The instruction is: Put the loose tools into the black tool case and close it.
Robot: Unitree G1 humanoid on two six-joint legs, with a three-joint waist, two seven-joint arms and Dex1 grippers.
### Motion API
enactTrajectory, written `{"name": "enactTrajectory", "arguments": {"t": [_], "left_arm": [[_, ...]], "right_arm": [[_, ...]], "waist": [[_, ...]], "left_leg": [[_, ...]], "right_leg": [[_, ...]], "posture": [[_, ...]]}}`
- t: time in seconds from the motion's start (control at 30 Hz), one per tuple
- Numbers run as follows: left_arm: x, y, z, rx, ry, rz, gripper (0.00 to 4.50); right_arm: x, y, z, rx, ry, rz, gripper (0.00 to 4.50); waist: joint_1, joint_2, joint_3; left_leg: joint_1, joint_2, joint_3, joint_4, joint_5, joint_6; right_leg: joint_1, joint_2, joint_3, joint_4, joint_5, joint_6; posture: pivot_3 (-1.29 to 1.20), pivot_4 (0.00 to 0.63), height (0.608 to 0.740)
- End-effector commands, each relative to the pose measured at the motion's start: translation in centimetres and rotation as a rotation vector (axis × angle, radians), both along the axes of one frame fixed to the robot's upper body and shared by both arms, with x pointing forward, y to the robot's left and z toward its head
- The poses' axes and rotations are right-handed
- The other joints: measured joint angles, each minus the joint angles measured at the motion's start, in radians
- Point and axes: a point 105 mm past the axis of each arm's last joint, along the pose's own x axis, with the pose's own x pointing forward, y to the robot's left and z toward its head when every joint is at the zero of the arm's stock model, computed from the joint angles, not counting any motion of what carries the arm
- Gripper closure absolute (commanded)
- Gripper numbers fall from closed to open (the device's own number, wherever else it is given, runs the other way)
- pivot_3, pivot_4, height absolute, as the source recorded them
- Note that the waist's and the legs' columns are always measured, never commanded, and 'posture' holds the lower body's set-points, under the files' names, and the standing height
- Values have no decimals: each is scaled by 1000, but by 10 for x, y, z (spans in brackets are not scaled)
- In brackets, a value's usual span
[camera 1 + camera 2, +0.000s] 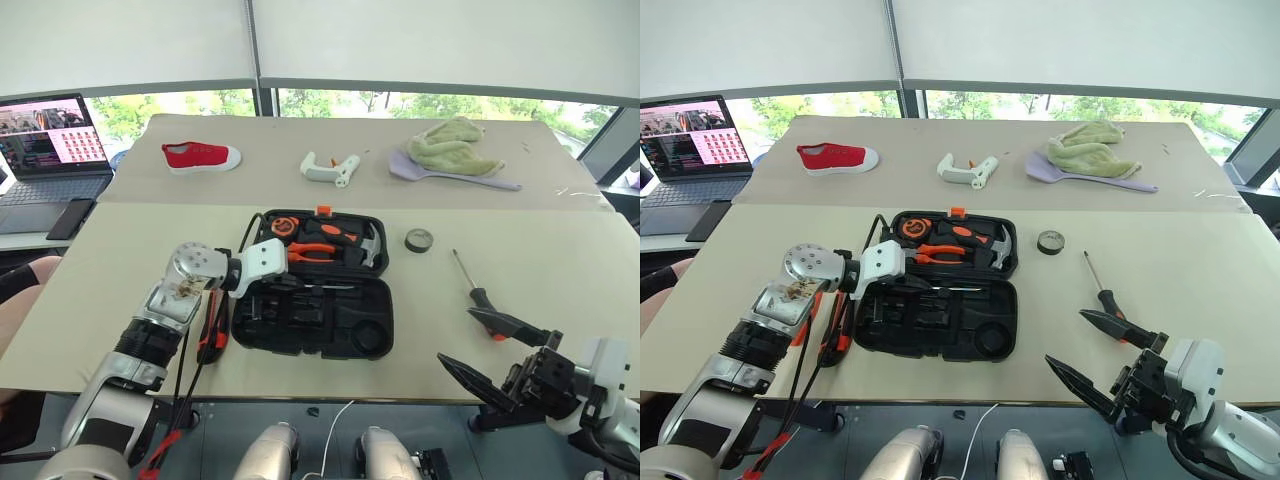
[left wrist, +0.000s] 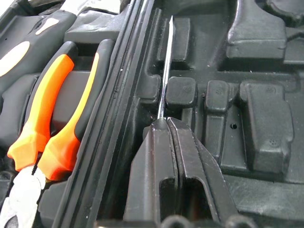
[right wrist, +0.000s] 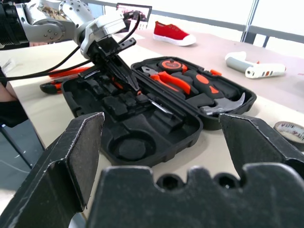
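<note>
While the black tool case (image 1: 318, 318) lies open on the near table, one left gripper (image 2: 167, 124) reaches into its near half, fingers pressed together with a thin metal shaft (image 2: 164, 71) running from between their tips along a recess. One right gripper (image 1: 1102, 352) hangs at the table's near edge, jaws spread wide, holding nothing. Far half: one pair of pliers (image 1: 312, 252), one hammer (image 1: 368, 245). Loose on the table: one screwdriver (image 1: 474, 285) right of the case, one tape roll (image 1: 419, 240) beyond it, and orange-and-black tools (image 1: 212, 330), count unclear, against the case's left side.

tape roll (image 1: 419, 240) lies right of the open tool case (image 1: 375, 325).
</note>
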Motion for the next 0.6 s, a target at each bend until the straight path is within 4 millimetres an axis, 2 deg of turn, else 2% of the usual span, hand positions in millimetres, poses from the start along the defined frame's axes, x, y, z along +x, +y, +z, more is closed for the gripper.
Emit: {"name": "enactTrajectory", "arguments": {"t": [0.03,0.07,0.17,0.2,0.23,0.33,0.4,0.47,0.6], "left_arm": [[-2,-5,5,-142,21,3,3934],[-4,-4,17,-216,1,-22,3747],[-16,13,52,-423,-38,-76,2600],[-21,22,57,-450,-44,-90,2229],[-25,27,59,-460,-47,-101,1873],[-46,61,56,-498,-39,-110,733],[-62,87,40,-468,14,-49,30],[-75,110,27,-455,40,31,30],[-93,123,16,-477,50,101,30]], "right_arm": [[-2,-14,9,-6,-49,-77,0],[-4,-21,10,-9,-48,-102,0],[-16,-44,8,-39,-19,-183,0],[-21,-51,7,-54,-1,-208,0],[-25,-56,6,-64,10,-223,0],[-46,-79,-3,-94,78,-319,0],[-65,-96,-14,-120,143,-396,0],[-81,-114,-28,-142,205,-500,0],[-88,-126,-39,-155,249,-570,0]], "waist": [[2,1,0],[1,1,0],[-3,1,0],[-3,1,0],[-4,1,0],[-10,5,-3],[-13,9,-5],[-14,11,-6],[-8,11,-6]], "left_leg": [[0,0,0,0,0,0],[0,0,0,0,0,0],[-2,0,0,1,0,0],[-3,0,0,1,-1,1],[-3,0,0,1,-1,1],[-2,1,0,0,-2,0],[0,2,0,0,-4,1],[1,2,0,0,-5,2],[1,4,0,0,-6,1]], "right_leg": [[0,0,0,0,0,0],[0,0,0,0,0,0],[-3,0,0,0,0,0],[-3,0,0,0,0,0],[-4,0,0,0,0,0],[-3,0,2,0,0,0],[-2,-1,3,-1,0,-1],[-1,-4,3,-1,-2,-1],[-1,-11,3,-4,-3,-2]], "posture": [[0,150,740],[0,150,740],[0,150,740],[0,150,740],[0,150,740],[0,150,740],[0,150,740],[0,150,740],[0,150,740]]}}
